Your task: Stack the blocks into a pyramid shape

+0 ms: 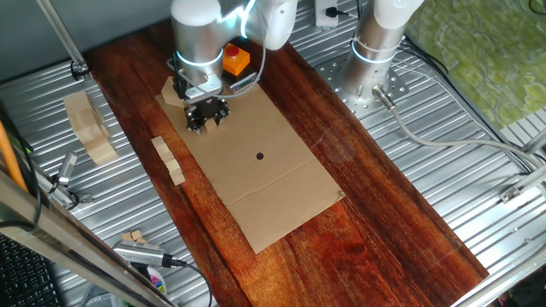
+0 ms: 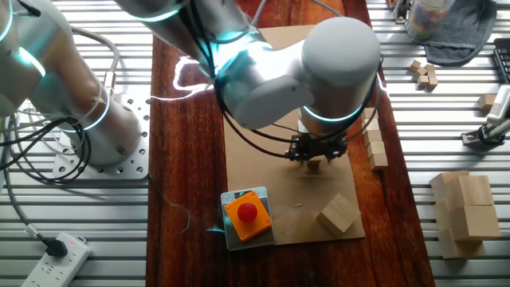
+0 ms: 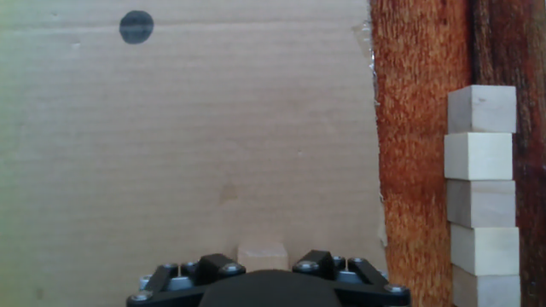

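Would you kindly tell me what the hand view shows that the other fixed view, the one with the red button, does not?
Of these two views, only the hand view shows the black dot on the cardboard sheet. Only the fixed view shows the orange button box, the faceted wood chunk and a power strip. Both show the tool with a small block between its fingers, and the row of blocks.

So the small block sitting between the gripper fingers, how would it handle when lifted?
The block looks like plain solid wood, so probably rigid and light. Its flat, squared faces suit the gripper pads and should not roll; on the cardboard sheet it would likely slide rather than tip. The unpainted surface probably gives decent grip.
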You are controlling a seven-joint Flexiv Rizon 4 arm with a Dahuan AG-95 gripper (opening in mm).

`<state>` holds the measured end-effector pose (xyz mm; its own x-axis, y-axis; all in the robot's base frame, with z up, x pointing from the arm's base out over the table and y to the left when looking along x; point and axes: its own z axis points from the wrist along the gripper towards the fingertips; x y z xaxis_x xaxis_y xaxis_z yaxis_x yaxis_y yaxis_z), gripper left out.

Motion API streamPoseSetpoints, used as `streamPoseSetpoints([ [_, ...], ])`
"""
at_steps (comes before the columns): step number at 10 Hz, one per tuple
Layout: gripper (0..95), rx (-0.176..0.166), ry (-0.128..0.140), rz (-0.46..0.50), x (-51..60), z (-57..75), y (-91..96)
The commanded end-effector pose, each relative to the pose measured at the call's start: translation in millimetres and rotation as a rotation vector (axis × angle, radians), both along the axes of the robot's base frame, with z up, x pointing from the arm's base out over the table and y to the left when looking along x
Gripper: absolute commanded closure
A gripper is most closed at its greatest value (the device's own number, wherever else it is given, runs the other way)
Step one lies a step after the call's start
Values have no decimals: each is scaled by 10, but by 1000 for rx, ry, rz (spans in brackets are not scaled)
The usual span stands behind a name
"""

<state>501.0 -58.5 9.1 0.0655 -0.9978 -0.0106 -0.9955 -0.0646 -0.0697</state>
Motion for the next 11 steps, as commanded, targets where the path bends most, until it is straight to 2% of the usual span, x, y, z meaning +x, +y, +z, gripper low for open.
streamPoseSetpoints([
  [1,380,-13,-15,-4,-16,7,-16],
  [5,380,-13,-7,-2,-22,67,-3],
  [6,380,-23,-7,-1,-26,120,11],
  [11,380,-26,-3,-4,-27,175,21],
])
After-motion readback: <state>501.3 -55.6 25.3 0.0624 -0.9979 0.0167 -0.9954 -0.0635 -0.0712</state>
